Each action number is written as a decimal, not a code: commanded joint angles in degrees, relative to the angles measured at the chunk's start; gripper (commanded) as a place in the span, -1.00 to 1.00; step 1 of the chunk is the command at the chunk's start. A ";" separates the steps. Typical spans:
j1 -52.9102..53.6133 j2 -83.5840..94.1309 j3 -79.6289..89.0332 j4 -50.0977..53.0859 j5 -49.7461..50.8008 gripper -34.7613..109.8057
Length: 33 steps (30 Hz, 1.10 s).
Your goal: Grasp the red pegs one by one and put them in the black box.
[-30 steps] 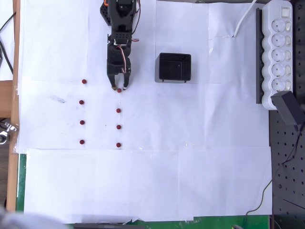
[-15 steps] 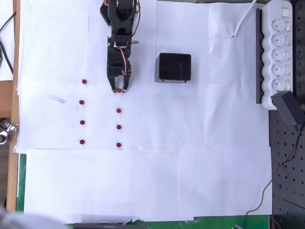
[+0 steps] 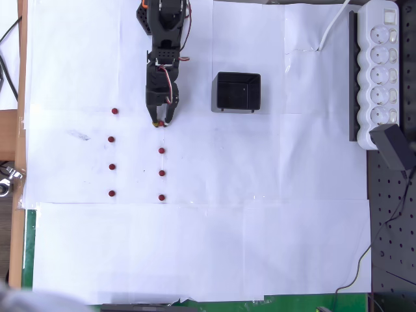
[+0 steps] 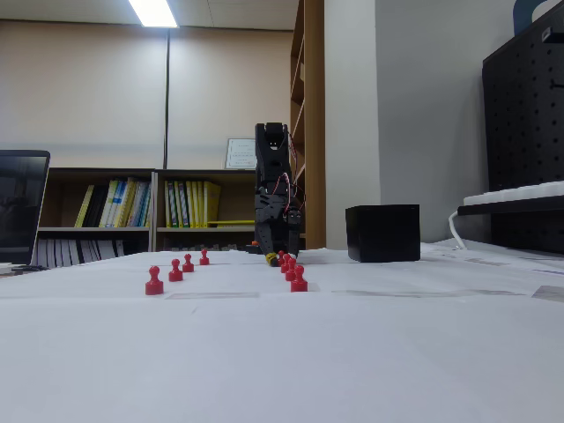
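The pincer is clamped on a red peg; the black box lies to its right in the overhead view, slightly toward the arm's base.

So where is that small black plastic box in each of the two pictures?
Overhead view: the small black rectangular plastic box sits in the upper middle, right of the robot's hand, on white paper.
Fixed view: the box stands right of centre, again right of the hand.
Shared landmark: the black robot arm, left of the box in both views.
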 commanded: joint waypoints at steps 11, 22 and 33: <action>-3.69 -21.53 24.79 63.28 -19.42 -0.52; -22.24 -25.14 68.91 107.93 -38.06 -0.52; -40.69 -15.29 79.45 111.01 -49.04 -0.52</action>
